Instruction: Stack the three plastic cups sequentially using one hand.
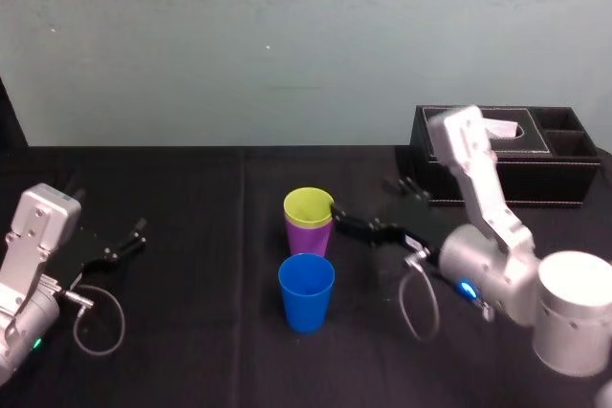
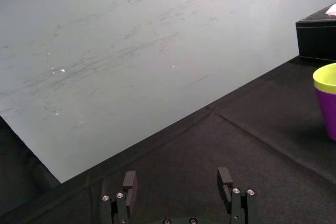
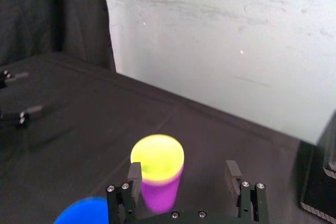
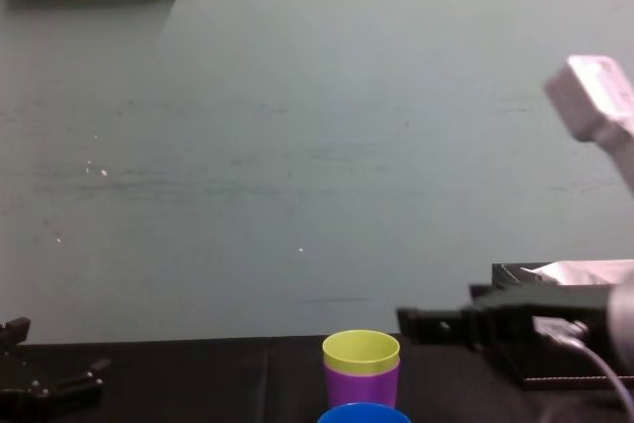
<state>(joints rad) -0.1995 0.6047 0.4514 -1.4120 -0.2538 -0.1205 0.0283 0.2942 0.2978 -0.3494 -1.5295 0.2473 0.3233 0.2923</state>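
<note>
The yellow-green cup (image 1: 308, 205) sits nested inside the purple cup (image 1: 308, 238) at the middle of the black table. The blue cup (image 1: 306, 291) stands alone just in front of them. My right gripper (image 1: 344, 222) hovers open just to the right of the nested pair, holding nothing. In the right wrist view its gripper (image 3: 182, 174) has its two fingers spread, the yellow-green cup (image 3: 157, 157) a little beyond them, and the blue cup's (image 3: 84, 212) rim at the edge. My left gripper (image 2: 177, 178) is parked open at the far left of the table (image 1: 134, 236).
A black leather tissue box (image 1: 507, 155) stands at the back right, behind my right arm. A grey cable loops (image 1: 96, 327) beside the left arm. The black cloth-covered table (image 1: 191, 236) ends at a pale green wall.
</note>
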